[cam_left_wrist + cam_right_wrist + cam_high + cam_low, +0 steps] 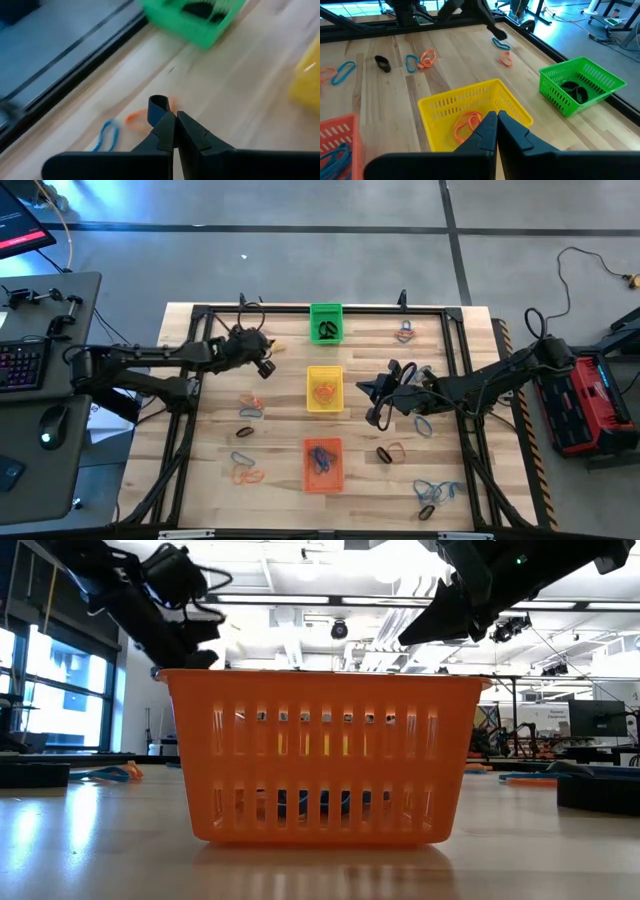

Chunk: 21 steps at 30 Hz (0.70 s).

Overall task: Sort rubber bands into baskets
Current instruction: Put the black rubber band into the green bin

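Note:
Three baskets stand in a row down the table's middle: green (325, 323) at the far end holding black bands, yellow (324, 388) holding orange bands (467, 124), orange (322, 463) nearest holding blue bands. My left gripper (270, 350) is above the table left of the green basket (200, 25), shut on a dark rubber band (158, 106). My right gripper (362, 389) is shut and empty, just right of the yellow basket (445, 102), its fingertips (496, 117) above the basket's rim. My left gripper pinches the dark band between its two fingertips (167, 125). A short loop of the band (159, 102) sticks out past the fingertips, lifted clear of the table.
Loose orange, blue and black bands lie on the table left of the baskets (248, 408) (245, 470), right of the orange basket (392, 452), at the near right (435, 492) and at the far right (405, 332). An orange band (135, 120) and a blue band (107, 135) lie under my left gripper.

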Motion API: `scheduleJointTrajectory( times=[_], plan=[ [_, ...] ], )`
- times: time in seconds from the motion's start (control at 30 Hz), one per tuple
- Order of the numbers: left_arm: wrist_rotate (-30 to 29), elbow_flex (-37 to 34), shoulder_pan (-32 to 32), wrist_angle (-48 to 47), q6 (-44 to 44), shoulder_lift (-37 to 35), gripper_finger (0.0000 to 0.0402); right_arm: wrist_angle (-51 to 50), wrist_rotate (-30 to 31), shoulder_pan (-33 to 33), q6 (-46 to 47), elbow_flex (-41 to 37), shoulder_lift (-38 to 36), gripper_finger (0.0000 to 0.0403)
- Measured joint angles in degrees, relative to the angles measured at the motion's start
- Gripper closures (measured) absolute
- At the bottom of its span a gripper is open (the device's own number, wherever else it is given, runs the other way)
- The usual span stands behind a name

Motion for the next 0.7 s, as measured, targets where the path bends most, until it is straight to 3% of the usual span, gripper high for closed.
scheduleJointTrajectory(
  times=[0.27,0.7],
  plan=[
    [3.3,7.43,0.11,2.61,1.92,4.51,0.0401,0.0,0.0,-0.02,-0.11,0.02,0.0,0.0403],
    [12.36,30.65,2.53,1.86,10.76,25.87,0.0401,0.04,0.0,-0.04,-0.31,0.02,0.0,0.0403]
  ],
)
